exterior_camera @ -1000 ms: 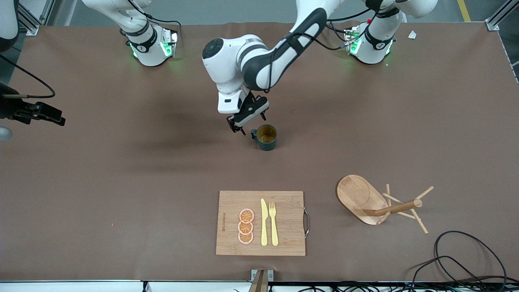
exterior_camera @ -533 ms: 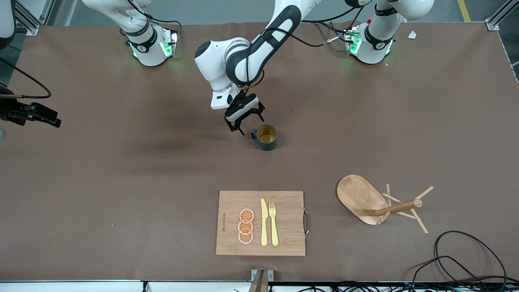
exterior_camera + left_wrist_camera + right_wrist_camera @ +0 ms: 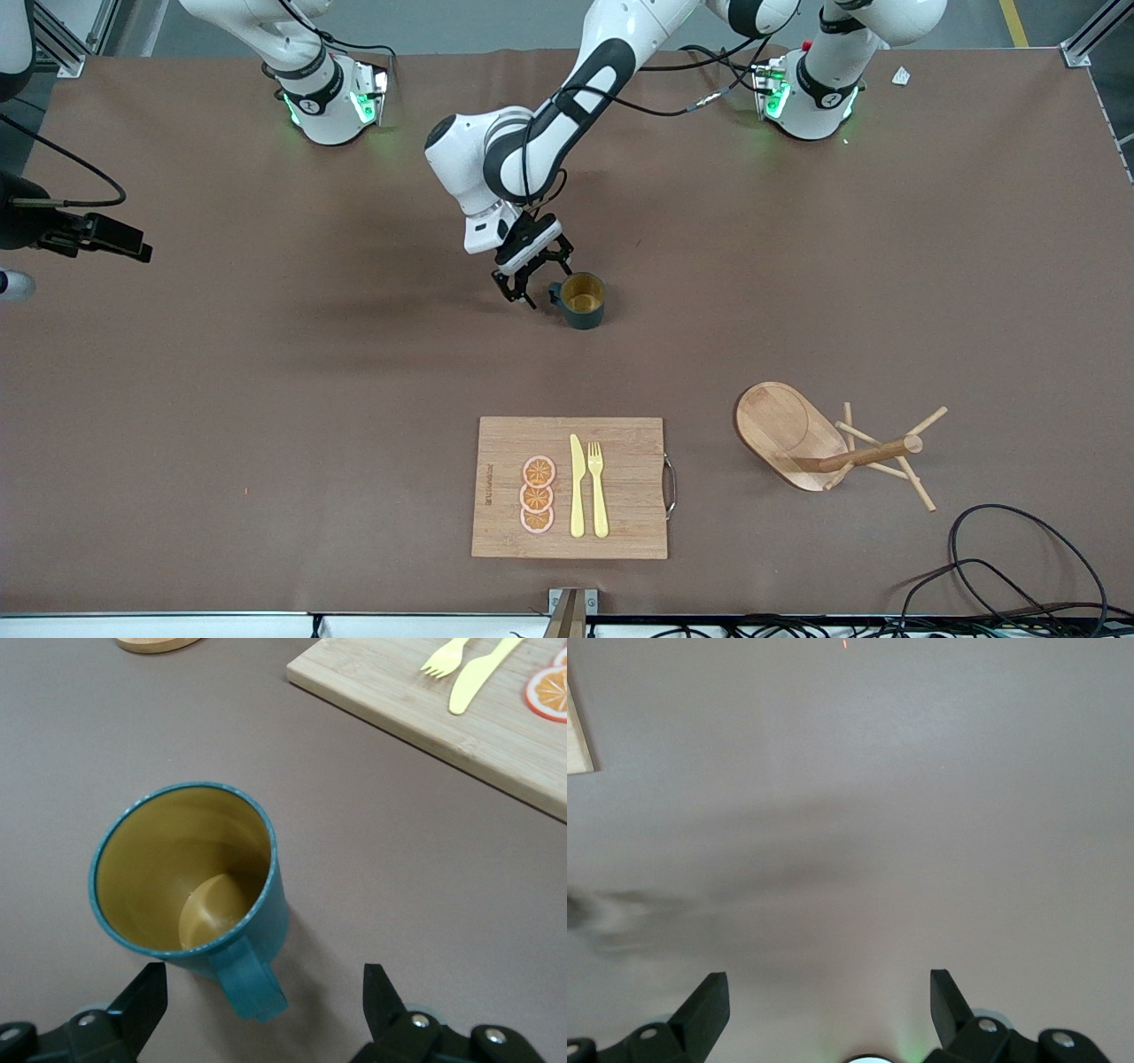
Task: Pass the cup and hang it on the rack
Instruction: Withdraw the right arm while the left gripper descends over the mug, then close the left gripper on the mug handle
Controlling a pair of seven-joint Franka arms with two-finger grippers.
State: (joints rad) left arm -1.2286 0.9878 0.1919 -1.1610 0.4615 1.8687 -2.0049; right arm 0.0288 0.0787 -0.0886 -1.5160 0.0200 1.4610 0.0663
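Observation:
The teal cup (image 3: pixel 583 301) with its yellow inside stands upright mid-table, its handle pointing toward the right arm's end. My left gripper (image 3: pixel 540 285) is down at the handle and open. In the left wrist view the cup (image 3: pixel 190 877) has its handle between the spread fingers of my left gripper (image 3: pixel 263 979), and neither finger touches it. The wooden rack (image 3: pixel 784 430) stands upright, nearer to the front camera than the cup and toward the left arm's end. My right gripper (image 3: pixel 124 246) waits open at the right arm's end of the table; the right gripper (image 3: pixel 828 992) holds nothing.
A bamboo cutting board (image 3: pixel 629 523) lies near the front edge, carrying orange slices (image 3: pixel 537 494), a yellow knife (image 3: pixel 577 486) and a fork (image 3: pixel 598 487). Black cables (image 3: pixel 1019 558) loop at the front corner by the rack.
My left gripper has come down and swung in toward the cup, so the handle now sits between its fingers. The right gripper shifted slightly. The cup and rack stayed put.

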